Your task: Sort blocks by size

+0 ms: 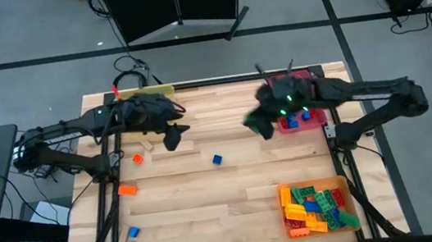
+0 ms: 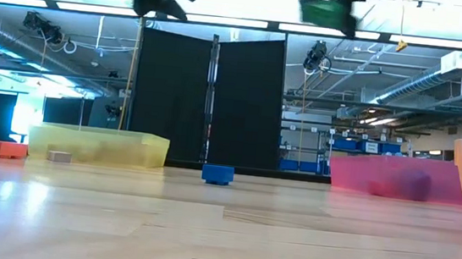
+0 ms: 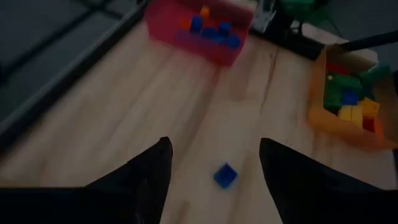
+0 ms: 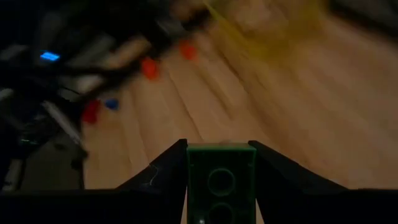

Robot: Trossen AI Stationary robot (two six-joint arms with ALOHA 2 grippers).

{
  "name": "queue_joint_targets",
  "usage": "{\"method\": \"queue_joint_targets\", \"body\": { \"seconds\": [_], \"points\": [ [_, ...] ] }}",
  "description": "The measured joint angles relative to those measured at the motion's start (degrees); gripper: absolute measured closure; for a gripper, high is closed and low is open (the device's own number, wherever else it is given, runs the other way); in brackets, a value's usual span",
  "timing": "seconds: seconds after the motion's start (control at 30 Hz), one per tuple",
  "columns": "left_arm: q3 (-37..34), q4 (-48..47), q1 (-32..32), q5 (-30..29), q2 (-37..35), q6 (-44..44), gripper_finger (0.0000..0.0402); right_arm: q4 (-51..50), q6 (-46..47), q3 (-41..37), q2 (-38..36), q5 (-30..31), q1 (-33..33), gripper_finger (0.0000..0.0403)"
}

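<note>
We see the pale wooden table (image 1: 209, 196) with an orange translucent tray (image 1: 288, 221) full of mixed studded bricks at its near right corner. The right gripper (image 4: 221, 163) clamps a green studded brick (image 4: 221, 180) near the red translucent tray (image 1: 313, 123). The left gripper (image 3: 214, 155) – jaws apart, empty – hangs above a small blue studded brick (image 3: 225, 175) lying mid-table

A black folding screen (image 2: 208, 98) stands behind the wooden worktop (image 1: 232, 185). Grey floor (image 1: 32, 36) surrounds it. Strip lights (image 2: 224, 20) glow overhead.

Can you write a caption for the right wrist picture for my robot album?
The right gripper holds a green studded brick above the wooden table.
</note>
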Motion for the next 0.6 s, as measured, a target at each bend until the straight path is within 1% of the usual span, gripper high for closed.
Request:
{"method": "queue_joint_targets", "body": {
  "seconds": [0.07,0.17,0.33,0.4,0.47,0.6],
  "points": [
    [0.00,-2.50,-0.09,0.16,-0.40,-2.23,0.0153,-8.15,6.73,-0.02,-2.19,5.64,3.88,0.0243],
    [-0.02,-7.08,-0.34,0.35,-0.54,-5.14,0.0153,-15.91,18.43,-0.02,-4.27,13.25,11.29,0.0243],
    [-0.02,-10.04,-3.01,0.28,-0.56,-6.56,0.0153,-25.59,39.33,0.00,-3.43,21.50,24.87,0.0241],
    [-0.02,-10.73,-4.92,-0.57,-0.56,-6.56,0.0153,-28.22,47.12,0.00,-1.44,23.71,30.01,0.0240],
    [-0.02,-10.39,-7.24,-2.38,-0.56,-6.56,0.0153,-30.28,54.44,-0.02,1.35,24.43,34.55,0.0239],
    [-0.02,-10.46,-12.16,-5.10,-0.58,-7.10,0.0153,-29.48,66.62,-0.02,7.97,24.69,41.84,0.0238]
  ]
}}
